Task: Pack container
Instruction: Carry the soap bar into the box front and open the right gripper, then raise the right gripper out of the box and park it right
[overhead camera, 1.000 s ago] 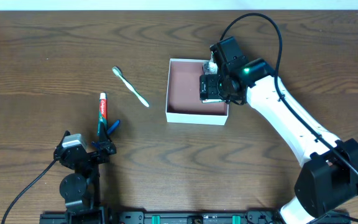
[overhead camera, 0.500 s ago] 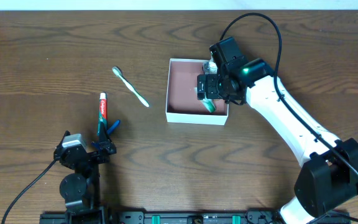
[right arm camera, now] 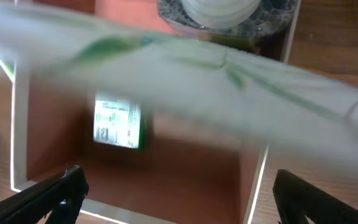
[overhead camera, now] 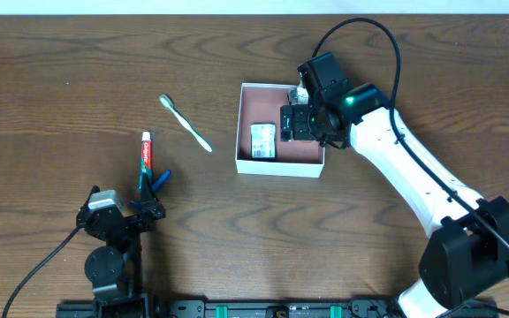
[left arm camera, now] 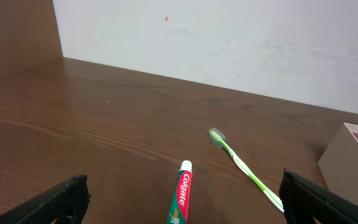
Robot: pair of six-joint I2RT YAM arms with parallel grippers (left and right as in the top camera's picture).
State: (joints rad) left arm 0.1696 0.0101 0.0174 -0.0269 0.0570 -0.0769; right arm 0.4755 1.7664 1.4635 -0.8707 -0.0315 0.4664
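Nearest the robot's base, the left gripper [overhead camera: 153,196] waits with jaws spread and empty, just short of the toothpaste tube [overhead camera: 146,157], which lies on the wooden surface [overhead camera: 60,88] pointing away from it. Farther out and to the right sits the container [overhead camera: 272,165], with a white-and-green packet [overhead camera: 262,141] lying flat on its reddish-brown floor. The right gripper [overhead camera: 292,124] hangs above the container's right half, fingers wide apart and holding nothing. A blurred pale-green streak crosses its wrist view and cannot be identified. The toothbrush [overhead camera: 185,123] lies well left of the container, and a white-capped bottle [overhead camera: 300,91] stands at the container's far right corner. The drop looks done. The clean finish is probably a straight vertical lift, clear of the white walls and the bottle, before either arm goes for the brush or the tube.
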